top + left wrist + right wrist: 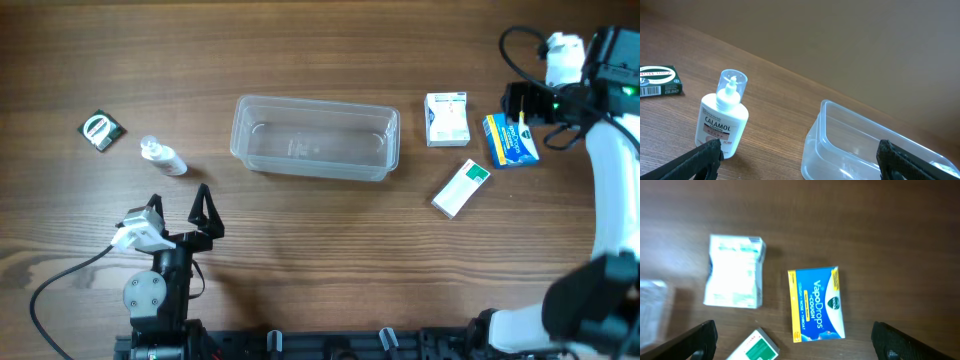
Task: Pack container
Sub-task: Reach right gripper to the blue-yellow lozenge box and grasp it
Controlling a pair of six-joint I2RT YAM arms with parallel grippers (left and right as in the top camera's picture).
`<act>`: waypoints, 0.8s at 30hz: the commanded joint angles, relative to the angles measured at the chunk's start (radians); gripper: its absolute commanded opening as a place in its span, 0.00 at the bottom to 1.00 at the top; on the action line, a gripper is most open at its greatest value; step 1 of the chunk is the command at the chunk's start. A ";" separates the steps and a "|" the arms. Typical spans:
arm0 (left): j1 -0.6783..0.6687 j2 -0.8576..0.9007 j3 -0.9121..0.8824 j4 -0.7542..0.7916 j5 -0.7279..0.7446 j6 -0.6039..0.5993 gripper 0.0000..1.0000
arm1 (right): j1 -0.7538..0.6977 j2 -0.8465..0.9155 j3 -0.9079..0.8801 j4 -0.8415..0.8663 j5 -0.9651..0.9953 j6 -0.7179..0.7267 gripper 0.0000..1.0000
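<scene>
A wooden table (320,60) bears a clear container (314,140) at centre, a bottle (163,157) and green packet (102,130) at nine o'clock, and a white box (447,119), blue box (511,140) and green-and-white box (461,187) at three o'clock.

1. A dark green packet (101,130) lies flat at the far left of the wooden counter (320,60)
2. A white Calamol bottle (724,120) with a clear cap stands near it
3. A white box (447,119) and a blue VapoDrops box (816,304) sit side by side at the right
4. A white-and-green box (460,187) lies angled nearby
</scene>
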 commanded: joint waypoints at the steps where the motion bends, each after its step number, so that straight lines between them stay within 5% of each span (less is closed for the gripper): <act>1: 0.008 -0.006 -0.003 -0.007 -0.006 0.002 1.00 | 0.000 0.101 0.016 -0.006 0.014 -0.048 1.00; 24: 0.008 -0.006 -0.003 -0.007 -0.006 0.002 1.00 | -0.116 0.309 0.014 0.092 -0.031 -0.288 1.00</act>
